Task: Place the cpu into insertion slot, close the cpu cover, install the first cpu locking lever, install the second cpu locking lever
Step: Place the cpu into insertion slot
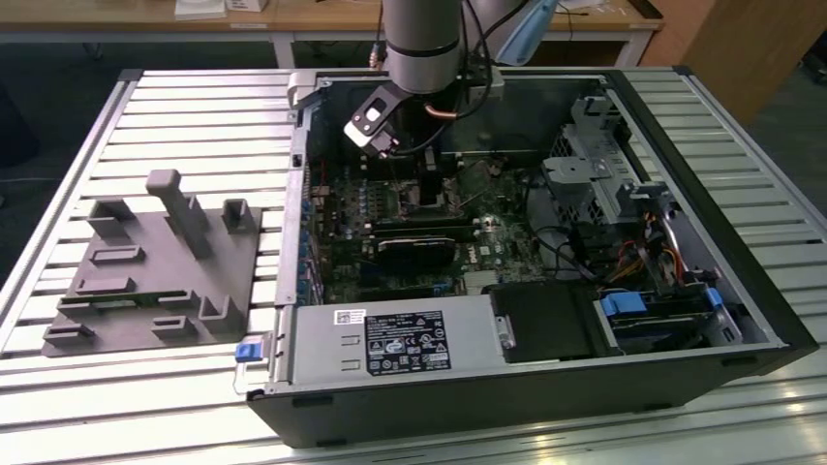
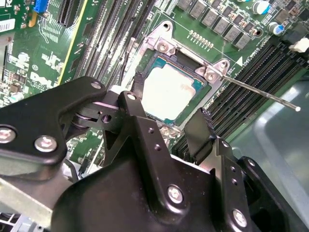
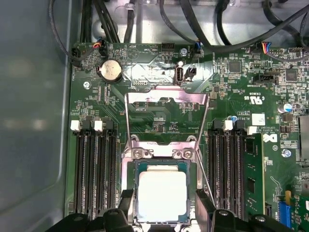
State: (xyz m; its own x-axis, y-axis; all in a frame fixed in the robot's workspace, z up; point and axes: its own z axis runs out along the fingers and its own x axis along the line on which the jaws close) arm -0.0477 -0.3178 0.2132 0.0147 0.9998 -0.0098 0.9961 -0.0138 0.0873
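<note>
Presently on the bench, largest item first:

- Slatted metal table [image 1: 194, 107], carrying everything below.
- Black computer case [image 1: 517, 387], lying on its side with the panel off and the interior exposed.
- Grey moulded fixture [image 1: 155, 262], on the table beside the case at the exterior view's left, apart from it.
- Robot arm [image 1: 420, 48], reaching straight down into the case.
- Green circuit board [image 3: 231, 87], on the floor of the case, with black memory slots [image 3: 96, 169] either side of the socket.
- Gripper [image 3: 164, 208], low over the socket and released. Its black fingers [image 3: 203, 208] stand apart, one on each side of the chip, and grasp nothing.
- The cpu cover [image 3: 166, 96], a silver frame tipped back open from its hinge, with board showing through its window.
- The insertion slot [image 3: 159, 153], silver-rimmed, directly beneath the gripper.
- The cpu [image 3: 162, 191], lying flat in the insertion slot, grey face up, uncovered.
- Locking lever [image 2: 260, 92], a thin rod angled out from one socket corner, unlatched.
- Coin cell [image 3: 110, 71], on the board beyond the cover.
</note>
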